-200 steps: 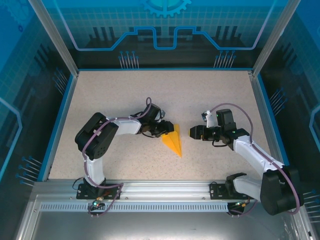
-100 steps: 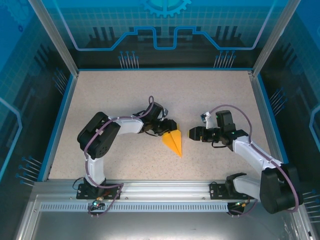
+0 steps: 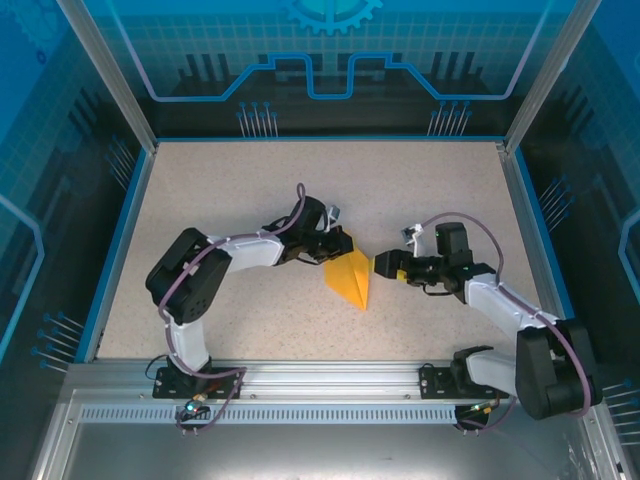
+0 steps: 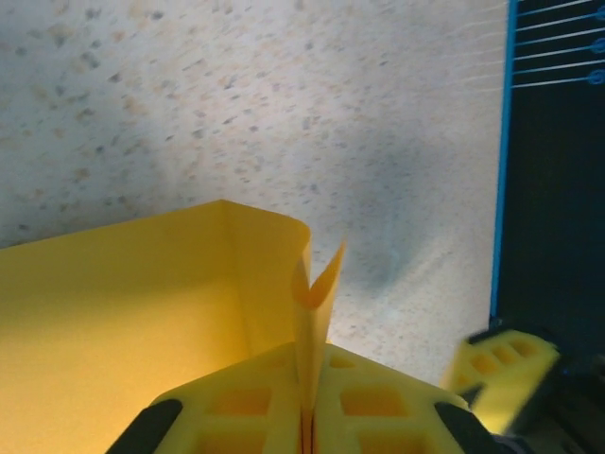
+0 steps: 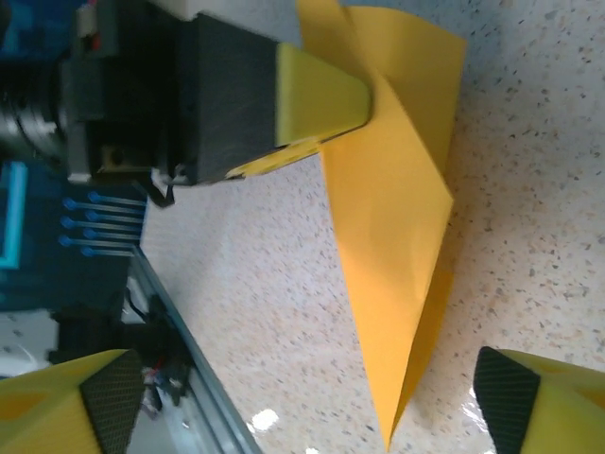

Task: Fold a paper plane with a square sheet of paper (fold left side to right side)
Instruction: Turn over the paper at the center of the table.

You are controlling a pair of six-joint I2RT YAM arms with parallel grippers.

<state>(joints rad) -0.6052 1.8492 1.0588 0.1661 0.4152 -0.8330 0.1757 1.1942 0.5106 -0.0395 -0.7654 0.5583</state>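
The square sheet of paper lies folded into an orange-yellow paper plane [image 3: 352, 282], a narrow kite with its sharp tip toward the near edge. My left gripper [image 3: 337, 248] is shut on the plane's far left corner. In the left wrist view the yellow fingers [image 4: 255, 402] pinch an upright flap of the paper plane [image 4: 314, 307], and my left gripper [image 4: 308, 383] shows no gap. My right gripper [image 3: 383, 266] stands open just right of the plane's wide end. In the right wrist view my right gripper [image 5: 312, 407] has its fingertips [image 5: 534, 402] wide apart around the paper plane [image 5: 397, 218], not touching it.
The speckled table [image 3: 230, 190] is framed by a blue rim [image 3: 120, 240], with an aluminium rail [image 3: 320, 385] along the near edge. Both arm bases sit on that rail. The two grippers are close together over the plane's wide end.
My left gripper has shut on the plane's far corner and lifted a flap. My right gripper has opened wide beside the plane's right edge.
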